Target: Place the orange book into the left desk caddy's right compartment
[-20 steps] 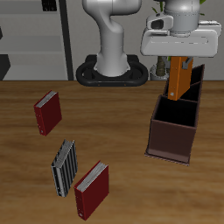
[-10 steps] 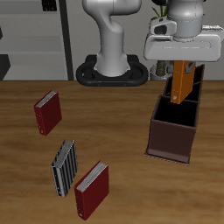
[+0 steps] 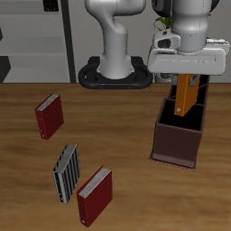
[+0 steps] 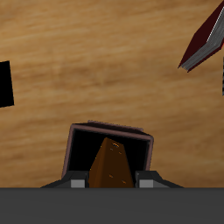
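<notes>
Closed on the small thin orange hardcover book [image 3: 186, 94], upright between the fingers: the two-finger gripper [image 3: 187, 80] at the end of the white Franka arm. Hanging over the dark reddish-brown open-top desk caddy [image 3: 178, 141], toward the back of the desk on the side where that box stands. Lower now than a second ago, and shifted slightly across the caddy since the two earlier exterior frames; book's bottom edge now down by the caddy's rim, in front of the dark interior, rather than clear above it. In the wrist view, orange book [image 4: 109, 164] pointing down into a dark compartment of the caddy [image 4: 110, 133], with wooden desk beyond. Judged from that: descent into the box under way, release not yet due. Which compartment lies beneath cannot be told for certain from these views; divider hard to make out.

Elsewhere, untouched: a dark red book [image 3: 49, 116] toward the middle of the desk, a grey-and-black striped book [image 3: 65, 171] and a second dark red book [image 3: 95, 195] near the front edge.

Likely need: straight lowering, book kept vertical to avoid catching the wall or divider.
</notes>
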